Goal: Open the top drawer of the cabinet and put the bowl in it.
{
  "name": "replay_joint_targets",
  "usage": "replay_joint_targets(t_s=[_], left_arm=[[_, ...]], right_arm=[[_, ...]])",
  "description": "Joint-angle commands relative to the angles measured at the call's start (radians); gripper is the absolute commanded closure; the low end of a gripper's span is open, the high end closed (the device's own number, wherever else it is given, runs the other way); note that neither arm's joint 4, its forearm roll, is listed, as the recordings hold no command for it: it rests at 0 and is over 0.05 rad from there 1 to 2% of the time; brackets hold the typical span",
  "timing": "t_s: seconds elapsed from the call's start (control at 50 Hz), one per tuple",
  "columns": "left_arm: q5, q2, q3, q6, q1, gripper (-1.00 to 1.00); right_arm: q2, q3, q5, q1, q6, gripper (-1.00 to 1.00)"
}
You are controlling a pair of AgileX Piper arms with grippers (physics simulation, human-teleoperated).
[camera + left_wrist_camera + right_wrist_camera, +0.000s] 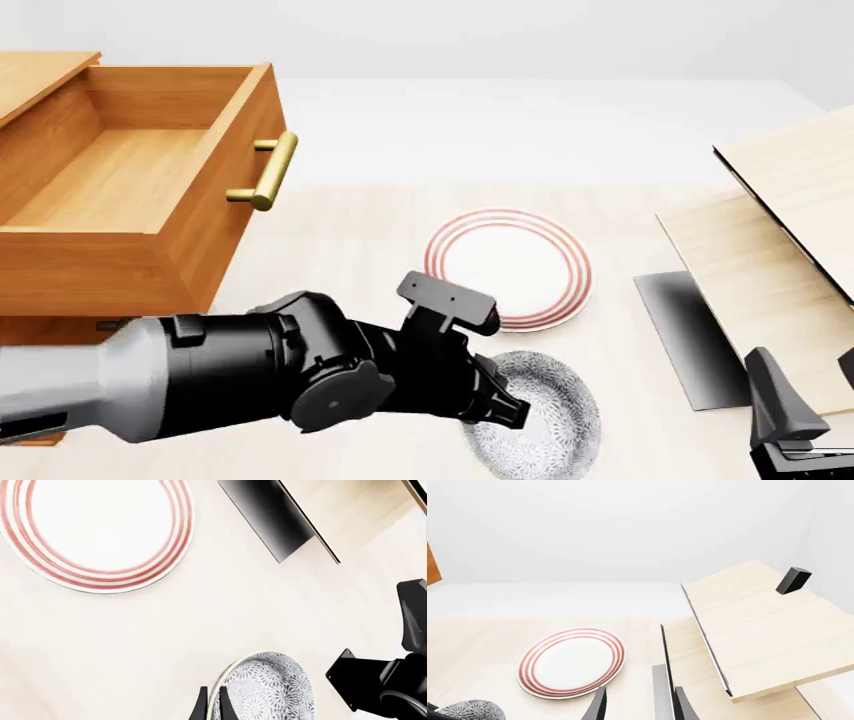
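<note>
Table [347, 240] edge: left end effector [210, 705] straddles bowl [270, 687] rim.

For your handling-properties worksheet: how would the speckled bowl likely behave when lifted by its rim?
The bowl looks rigid and glazed, so probably slippery and breakable. The left gripper straddles only its thin rim, so it may tilt when lifted.

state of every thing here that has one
top drawer: pulled open, nothing in it
bowl: on the table, rim between the left gripper's fingers
plate: flat on the table, bare
left gripper: closed on the bowl's rim
right gripper: open, holding nothing
</note>
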Motion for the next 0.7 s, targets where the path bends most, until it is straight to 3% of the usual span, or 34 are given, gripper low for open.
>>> replay_joint_targets(t_s=[0.02,0.36,0.7], left_arm=[[0.057,-0.044,-0.037,0.035,0.036,1.00],[0.144,-0.121,-0.092,0.035,0.105,1.00],[0.250,-0.125,-0.234,0.045,0.149,1.00]], right_arm=[[-0.001,0.000,0.001,0.000,0.000,-1.00],[-0.001,0.000,0.001,0.000,0.000,-1.00],[-0.001,0.000,0.001,0.000,0.000,-1.00]])
